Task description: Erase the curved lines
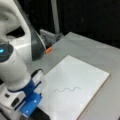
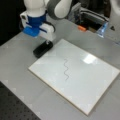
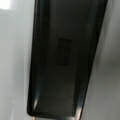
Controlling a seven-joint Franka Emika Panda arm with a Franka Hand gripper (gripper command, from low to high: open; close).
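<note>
The curve lines (image 1: 67, 89) (image 2: 66, 70) are a thin dark wavy squiggle near the middle of the white board (image 1: 85, 72) (image 2: 85, 82), unsmudged in both front views. A black block eraser (image 2: 43, 49) (image 3: 65, 62) lies on the grey table just off the board's edge, at a front view's upper left. My gripper (image 2: 46, 42) is straight down over the eraser, well above its top. The wrist view is filled by the eraser's dark top and shows no fingers. In a front view the blue and white hand (image 1: 30, 103) covers the eraser at the bottom left.
A small orange object (image 1: 48, 50) (image 2: 81, 28) lies on the table beyond the board. Grey equipment (image 2: 92, 17) and a pale blue item (image 2: 102, 29) stand at the far edge. Grey table (image 2: 17, 57) surrounds the board.
</note>
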